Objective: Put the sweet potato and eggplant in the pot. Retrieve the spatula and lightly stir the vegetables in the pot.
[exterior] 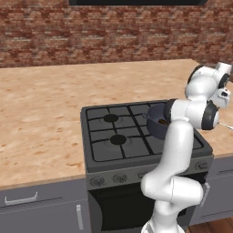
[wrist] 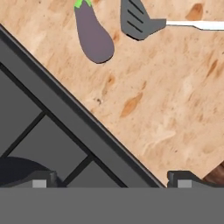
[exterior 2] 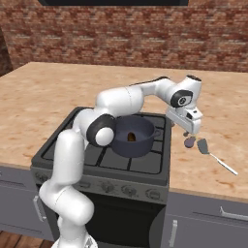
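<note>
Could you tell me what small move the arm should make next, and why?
Probably move the open pincer out over the eggplant and lower onto it. The sweet potato already lies in the pot, while the eggplant lies on the counter beside the spatula, and the pincer holds nothing.

Arm bent forward and to the right, gripper open.
The white arm rises from the base, folds at its dark elbow and reaches right. The gripper (exterior 2: 186, 132) points down, its jaws spread wide with nothing between the fingertips (wrist: 183, 178).
</note>
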### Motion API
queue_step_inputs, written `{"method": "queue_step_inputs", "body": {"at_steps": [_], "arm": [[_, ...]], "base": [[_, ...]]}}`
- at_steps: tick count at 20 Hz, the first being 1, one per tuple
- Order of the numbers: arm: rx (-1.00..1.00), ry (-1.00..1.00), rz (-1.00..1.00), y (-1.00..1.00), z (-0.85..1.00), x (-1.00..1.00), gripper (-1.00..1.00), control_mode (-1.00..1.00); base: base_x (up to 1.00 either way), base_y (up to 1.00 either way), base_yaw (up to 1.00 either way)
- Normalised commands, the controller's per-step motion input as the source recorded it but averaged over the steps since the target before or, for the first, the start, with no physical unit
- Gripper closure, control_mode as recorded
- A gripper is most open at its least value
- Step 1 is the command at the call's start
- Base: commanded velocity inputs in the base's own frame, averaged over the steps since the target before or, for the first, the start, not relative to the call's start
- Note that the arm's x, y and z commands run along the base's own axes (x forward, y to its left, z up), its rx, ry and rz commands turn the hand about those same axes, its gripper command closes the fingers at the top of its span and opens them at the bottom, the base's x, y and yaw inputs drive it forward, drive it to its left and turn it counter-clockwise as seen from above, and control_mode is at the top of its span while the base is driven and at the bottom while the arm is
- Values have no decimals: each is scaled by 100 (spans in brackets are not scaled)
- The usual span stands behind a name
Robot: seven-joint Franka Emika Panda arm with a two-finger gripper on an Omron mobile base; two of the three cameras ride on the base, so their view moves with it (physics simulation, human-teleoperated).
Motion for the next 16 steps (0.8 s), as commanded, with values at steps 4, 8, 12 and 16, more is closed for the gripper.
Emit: {"method": "queue_step_inputs", "body": {"at_steps": [4, 8, 12, 16], "arm": [[0, -1, 0, 0, -4, 2, -100, -100], [0, 0, 0, -1, -1, 15, -100, -100], [0, 0, 0, -10, -16, 24, -100, -100], [0, 0, 1, -14, -28, 33, -100, -100]], "base": [[0, 0, 0], [0, 0, 0], [0, 0, 0], [0, 0, 0]]}}
